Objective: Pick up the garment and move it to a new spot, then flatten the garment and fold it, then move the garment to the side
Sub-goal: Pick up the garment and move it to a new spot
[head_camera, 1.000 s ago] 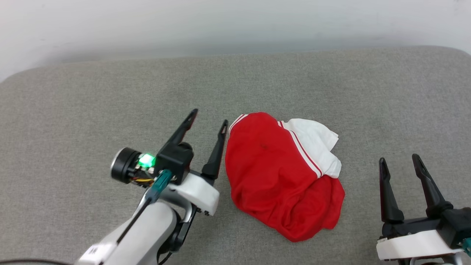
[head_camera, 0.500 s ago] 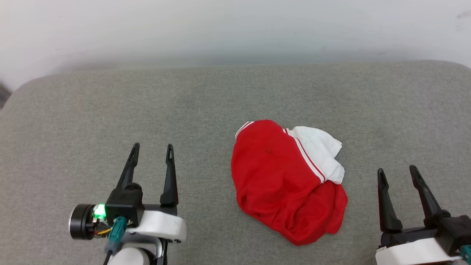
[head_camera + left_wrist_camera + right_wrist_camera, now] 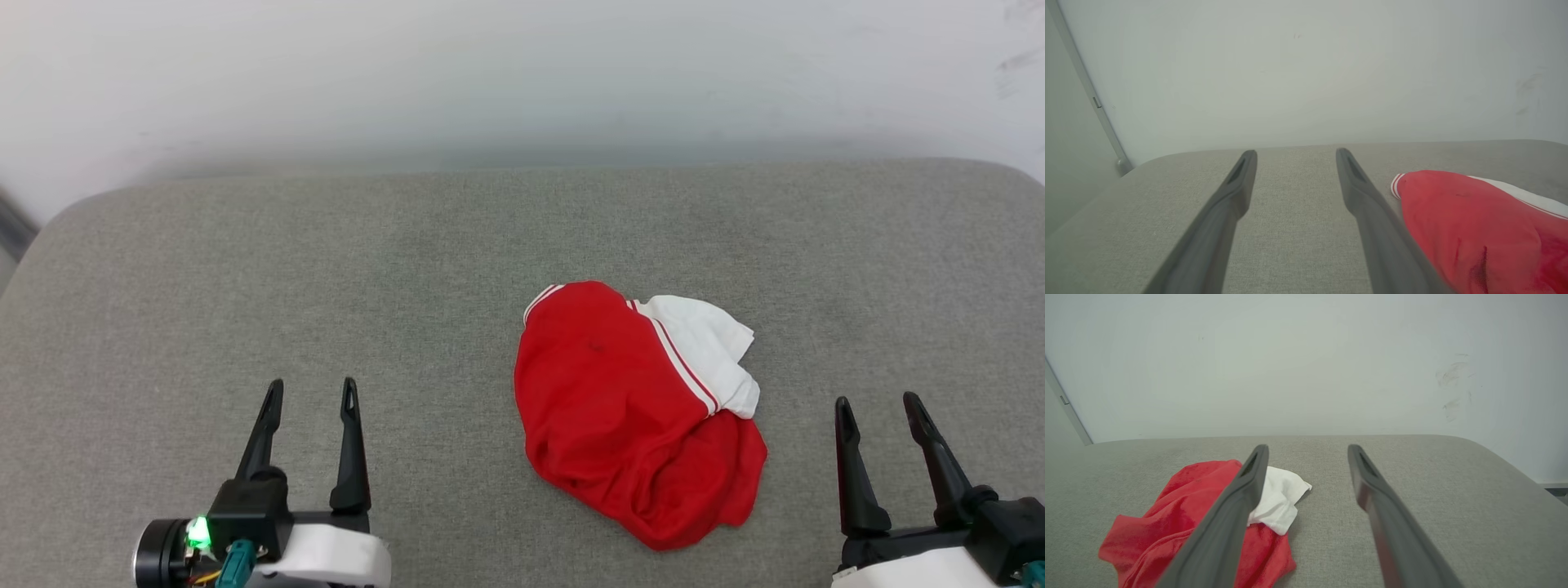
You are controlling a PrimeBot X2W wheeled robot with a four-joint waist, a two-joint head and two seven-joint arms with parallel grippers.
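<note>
A wide grey fabric-covered surface [image 3: 245, 269] with rounded far corners stands before a plain pale wall [image 3: 490, 73], with a soft shadow along the line where they meet. Faint dark scuff marks [image 3: 1453, 384] show on the wall toward the right, and a slim grey strip [image 3: 1090, 94] with a small fitting slants down it at the left. The light is even and diffuse
</note>
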